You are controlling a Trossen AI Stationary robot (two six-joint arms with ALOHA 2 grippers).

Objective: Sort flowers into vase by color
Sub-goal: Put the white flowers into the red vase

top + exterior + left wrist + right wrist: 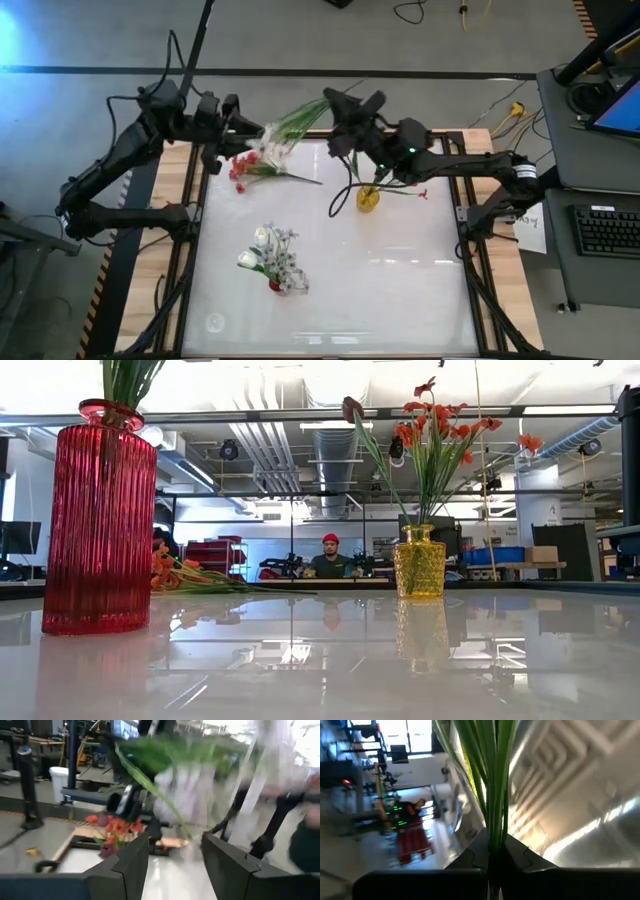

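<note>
My right gripper is shut on a long green-stemmed flower with a whitish blossom, held in the air above the table's far edge. My left gripper is open just beside that blossom, which shows blurred beyond its fingers. Orange-red flowers lie flat on the table by the far-left corner. A yellow vase holds orange-red blossoms and a maroon tulip. A red vase holds white flowers. My right gripper pinches the bunched green stems and leaves between its two fingers, with the fingers lying across them. The flower is lifted clear of the table, and its blossom end reaches out toward my left gripper.
The white table has open room in its near-right half. A small round mark sits near the near-left corner. A person sits in the room beyond the far edge. A desk with a keyboard stands to the right.
</note>
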